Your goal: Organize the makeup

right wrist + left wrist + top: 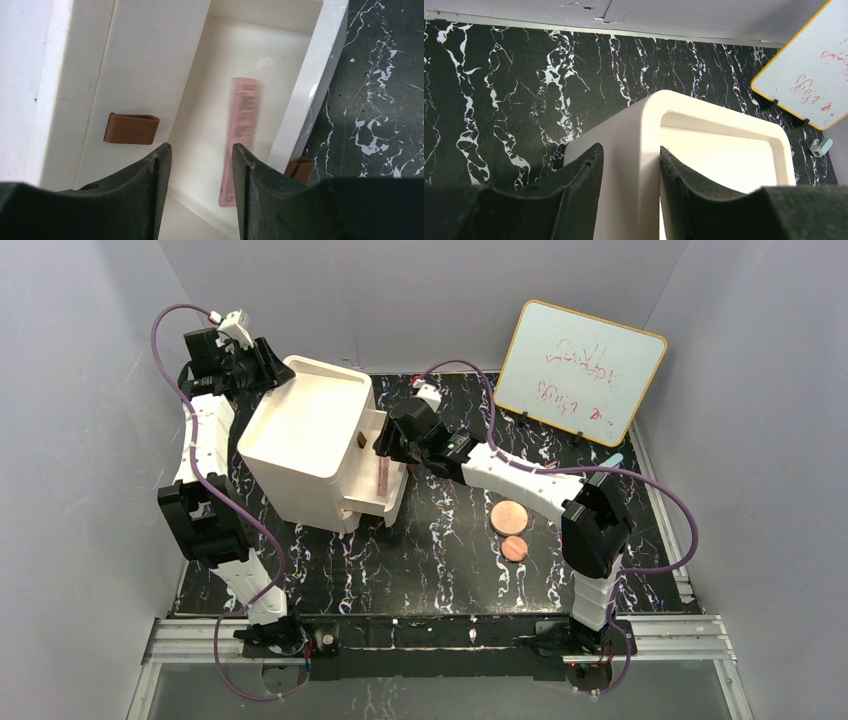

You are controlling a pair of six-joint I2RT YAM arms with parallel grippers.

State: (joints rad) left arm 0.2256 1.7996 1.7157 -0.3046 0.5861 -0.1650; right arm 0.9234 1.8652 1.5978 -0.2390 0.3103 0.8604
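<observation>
One wrist view alone shows left end effector (631,155) clamping organizer (684,102); right end effector (200,152) parted, seemingly empty.

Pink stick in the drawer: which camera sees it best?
The right wrist view: the pink stick looms large, lying in the open drawer. The top view shows a thin sliver; the left wrist view misses it, facing the white box.

Desk (430,560): black marble pattern, white veins.
Drawer unit (300,440): white, at 10 o'clock on the desk; one drawer pulled out.
Drawer knob (131,128): brown tab on a shut front; second knob (299,169) on the open drawer.
Whiteboard (583,370): yellow frame, red scribbles, propped at 1 o'clock.
Blue cylinder (822,146): small, near the whiteboard's lower edge.
</observation>
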